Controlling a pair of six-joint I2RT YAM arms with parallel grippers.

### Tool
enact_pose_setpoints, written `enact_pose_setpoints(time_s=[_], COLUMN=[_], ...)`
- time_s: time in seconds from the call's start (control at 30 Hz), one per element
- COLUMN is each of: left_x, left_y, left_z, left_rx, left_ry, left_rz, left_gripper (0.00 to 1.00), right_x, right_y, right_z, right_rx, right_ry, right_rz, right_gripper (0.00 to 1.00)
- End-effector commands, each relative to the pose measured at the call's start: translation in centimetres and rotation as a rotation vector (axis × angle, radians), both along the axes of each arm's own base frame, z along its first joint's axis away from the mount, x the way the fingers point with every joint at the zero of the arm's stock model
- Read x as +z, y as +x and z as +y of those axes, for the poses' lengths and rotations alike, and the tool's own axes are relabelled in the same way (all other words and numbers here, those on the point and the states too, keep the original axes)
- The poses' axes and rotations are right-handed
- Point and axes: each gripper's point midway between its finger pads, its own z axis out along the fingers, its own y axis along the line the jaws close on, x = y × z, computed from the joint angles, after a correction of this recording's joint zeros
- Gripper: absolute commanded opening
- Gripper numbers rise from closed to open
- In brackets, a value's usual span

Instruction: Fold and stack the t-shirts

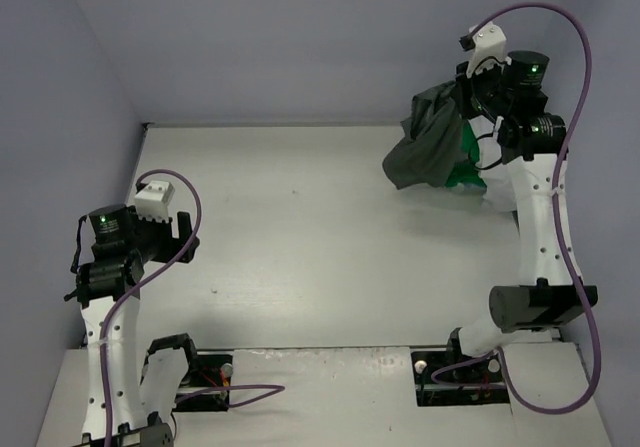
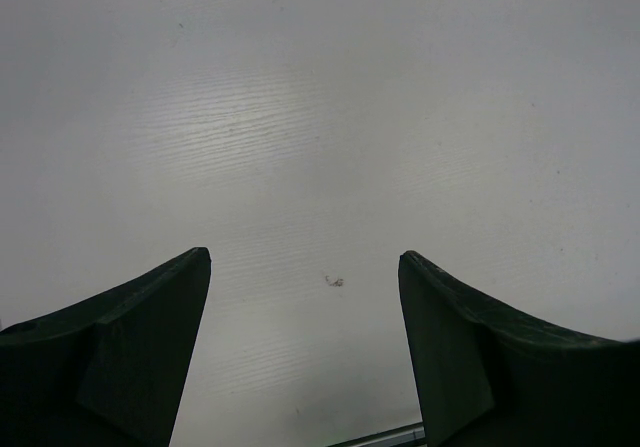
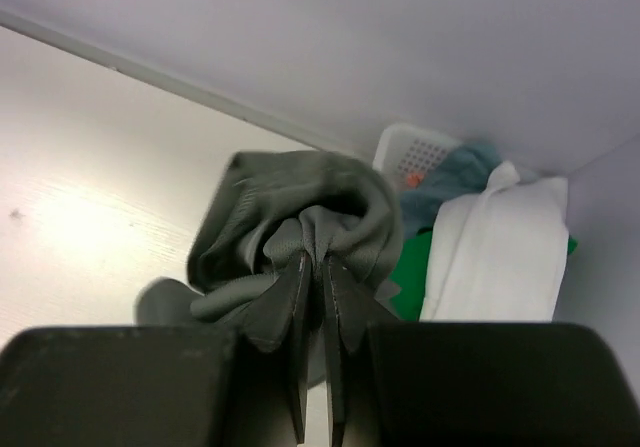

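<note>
At the table's far right my right gripper [image 3: 316, 259] is shut on a pinch of the dark grey-green t-shirt [image 3: 300, 217], which hangs bunched below it [image 1: 428, 142]. Behind that shirt lie a white t-shirt [image 3: 495, 252], a bright green one [image 3: 410, 277] and a dull teal-blue one [image 3: 450, 177]. The bright green cloth also shows under the hanging shirt [image 1: 463, 175]. My left gripper [image 2: 305, 262] stands open over bare table at the near left, with nothing between its fingers.
A white plastic lattice basket [image 3: 415, 152] sits in the far right corner against the wall, behind the pile of shirts. Lilac walls close the table at the back and both sides. The arm bases and cables lie along the near edge [image 1: 330, 377].
</note>
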Motion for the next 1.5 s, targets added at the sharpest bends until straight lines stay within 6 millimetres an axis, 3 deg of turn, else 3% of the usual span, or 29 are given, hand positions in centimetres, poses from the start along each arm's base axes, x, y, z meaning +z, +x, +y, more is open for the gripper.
enact_pose_setpoints(time_s=[0.0, 0.1, 0.17, 0.23, 0.37, 0.53, 0.67, 0.7, 0.77, 0.93, 1.0, 1.07, 1.17, 1.2, 1.23, 1.27, 1.37, 1.4, 1.47], left_x=[1.4, 1.4, 1.4, 1.4, 1.4, 1.3, 1.3, 1.3, 1.4, 1.4, 1.3, 1.3, 1.3, 1.3, 1.3, 1.3, 1.5, 0.8, 1.1], left_y=[0.7, 0.8, 0.8, 0.8, 0.8, 0.8, 0.9, 0.8, 0.8, 0.7, 0.8, 0.8, 0.9, 0.9, 0.9, 1.0, 1.7, 2.1, 3.3], left_z=[0.2, 0.3, 0.4, 0.4, 0.5, 0.5, 0.6, 0.7, 0.7, 0.7, 0.8, 0.6, 0.5, 0.2, 0.0, -0.3, -1.2, -1.7, -2.7], left_rx=[-0.001, 0.003, 0.005, 0.008, 0.009, 0.010, 0.014, 0.018, 0.021, 0.023, 0.023, 0.016, 0.011, -0.003, -0.015, -0.028, -0.070, -0.095, -0.142], left_ry=[0.011, 0.012, 0.012, 0.012, 0.014, 0.012, 0.011, 0.012, 0.013, 0.010, 0.008, 0.003, -0.001, -0.014, -0.023, -0.034, -0.082, -0.097, -0.107], left_rz=[-0.061, -0.061, -0.061, -0.061, -0.064, -0.057, -0.054, -0.056, -0.060, -0.062, -0.058, -0.054, -0.057, -0.055, -0.054, -0.053, -0.024, 0.026, 0.068], left_gripper=[0.70, 0.70, 0.70, 0.70, 0.70, 0.70, 0.70, 0.70, 0.70, 0.70, 0.70, 0.70, 0.70, 0.70, 0.71, 0.73, 0.74, 0.75, 0.75], right_x=[7.6, 10.8, 11.8, 11.6, 9.9, 5.5, 2.7, 1.0, -0.2, -5.5, -6.4, -8.3, -13.2, -14.1, -15.8, -17.1, -18.7, -18.2, -18.3], right_y=[-3.6, -6.8, -9.3, -10.2, -13.2, -17.9, -19.9, -17.9, -16.8, -12.1, -11.5, -11.7, -11.2, -10.3, -9.3, -8.2, -5.2, -4.6, -4.7], right_z=[3.5, 7.0, 9.7, 10.7, 12.6, 17.3, 18.6, 17.5, 16.5, 10.8, 10.2, 11.0, 11.6, 11.0, 10.5, 8.3, 5.3, 4.7, 5.7], right_rx=[0.101, 0.238, 0.343, 0.384, 0.523, 0.746, 0.809, 0.689, 0.592, 0.255, 0.214, 0.258, 0.272, 0.221, 0.178, 0.049, -0.153, -0.204, -0.158], right_ry=[0.012, 0.063, 0.091, 0.123, 0.160, 0.267, 0.290, 0.216, 0.119, -0.115, -0.132, -0.134, -0.179, -0.203, -0.229, -0.290, -0.353, -0.362, -0.333], right_rz=[-0.189, -0.256, -0.274, -0.256, -0.203, -0.033, 0.053, 0.040, 0.012, 0.053, 0.073, 0.130, 0.240, 0.244, 0.272, 0.276, 0.273, 0.262, 0.271], right_gripper=[0.00, 0.00, 0.00, 0.00, 0.00, 0.00, 0.00, 0.00, 0.00, 0.00, 0.00, 0.00, 0.39, 0.53, 0.59, 0.66, 0.72, 0.72, 0.71])
